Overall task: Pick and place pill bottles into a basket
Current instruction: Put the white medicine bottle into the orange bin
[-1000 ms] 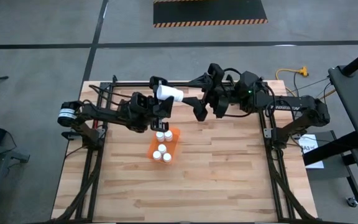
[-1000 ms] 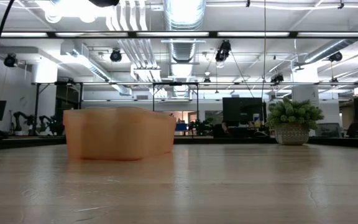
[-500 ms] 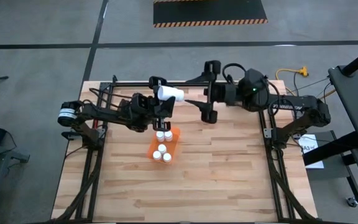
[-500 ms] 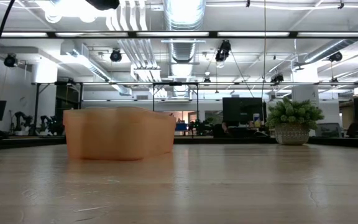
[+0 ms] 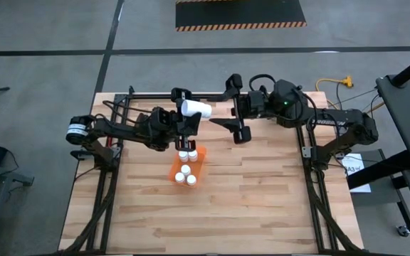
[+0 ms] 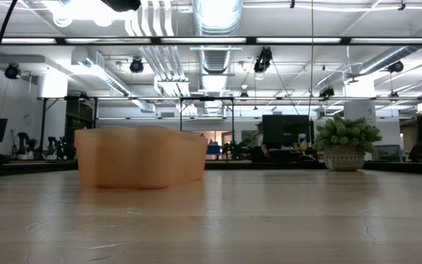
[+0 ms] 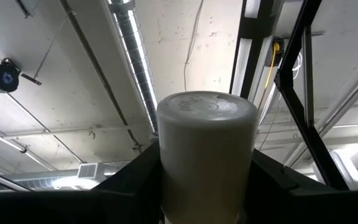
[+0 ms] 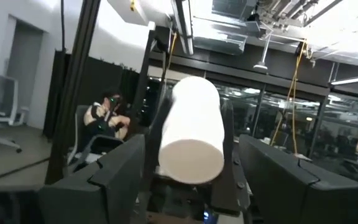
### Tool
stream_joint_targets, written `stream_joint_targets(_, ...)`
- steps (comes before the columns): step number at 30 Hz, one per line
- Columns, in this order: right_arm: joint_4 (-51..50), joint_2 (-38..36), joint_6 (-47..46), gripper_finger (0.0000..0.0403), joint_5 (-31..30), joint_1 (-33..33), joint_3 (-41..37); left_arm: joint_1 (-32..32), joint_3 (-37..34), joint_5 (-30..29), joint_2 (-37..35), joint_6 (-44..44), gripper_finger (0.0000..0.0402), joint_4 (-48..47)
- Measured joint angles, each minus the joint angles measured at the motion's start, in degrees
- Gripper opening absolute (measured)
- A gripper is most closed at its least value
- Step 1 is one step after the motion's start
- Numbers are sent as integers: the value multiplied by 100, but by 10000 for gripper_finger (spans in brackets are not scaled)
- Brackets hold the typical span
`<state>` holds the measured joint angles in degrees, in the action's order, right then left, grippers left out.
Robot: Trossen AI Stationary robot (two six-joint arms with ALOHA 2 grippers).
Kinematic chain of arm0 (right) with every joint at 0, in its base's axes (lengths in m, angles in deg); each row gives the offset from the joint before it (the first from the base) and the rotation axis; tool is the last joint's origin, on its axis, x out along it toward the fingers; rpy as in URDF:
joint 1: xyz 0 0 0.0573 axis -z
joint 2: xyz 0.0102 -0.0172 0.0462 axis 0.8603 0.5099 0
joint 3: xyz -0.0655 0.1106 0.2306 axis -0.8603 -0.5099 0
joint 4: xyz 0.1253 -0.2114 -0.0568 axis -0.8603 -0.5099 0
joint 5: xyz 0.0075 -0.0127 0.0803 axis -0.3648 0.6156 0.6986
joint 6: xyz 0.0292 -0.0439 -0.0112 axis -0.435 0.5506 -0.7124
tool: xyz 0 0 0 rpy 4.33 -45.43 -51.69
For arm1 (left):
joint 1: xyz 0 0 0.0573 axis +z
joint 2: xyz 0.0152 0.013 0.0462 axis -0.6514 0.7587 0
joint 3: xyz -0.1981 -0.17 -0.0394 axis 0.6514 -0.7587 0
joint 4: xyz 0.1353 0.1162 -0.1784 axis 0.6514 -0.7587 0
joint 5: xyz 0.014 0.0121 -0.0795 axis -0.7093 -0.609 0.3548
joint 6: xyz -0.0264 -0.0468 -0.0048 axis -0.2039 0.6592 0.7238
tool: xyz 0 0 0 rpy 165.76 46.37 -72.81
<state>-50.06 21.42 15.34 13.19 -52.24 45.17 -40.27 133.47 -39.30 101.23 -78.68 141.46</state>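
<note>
High view: bottle [image 5: 195, 108] horizontal, cap rightward.

Left gripper [image 5: 188, 117] has its jaws clamped, raised; right gripper [image 5: 235, 107] faces it, jaws apart.

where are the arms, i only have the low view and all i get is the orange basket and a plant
observer: The left hand is raised over the table just behind the basket, above your frame, and it is shut on a pill bottle.
operator: ok and the right one
observer: The right hand is open and faces that bottle from the right side, apart from it.
operator: anything in the basket, i just see its wall
observer: From above, the basket holds several white-capped bottles.
</note>
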Motion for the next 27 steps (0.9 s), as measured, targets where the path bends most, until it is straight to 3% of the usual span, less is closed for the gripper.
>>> stream_joint_targets(27, 205, 218, -132, 235, -9, -84, 24, 2, 28, 129, 0, 57, 148, -271)
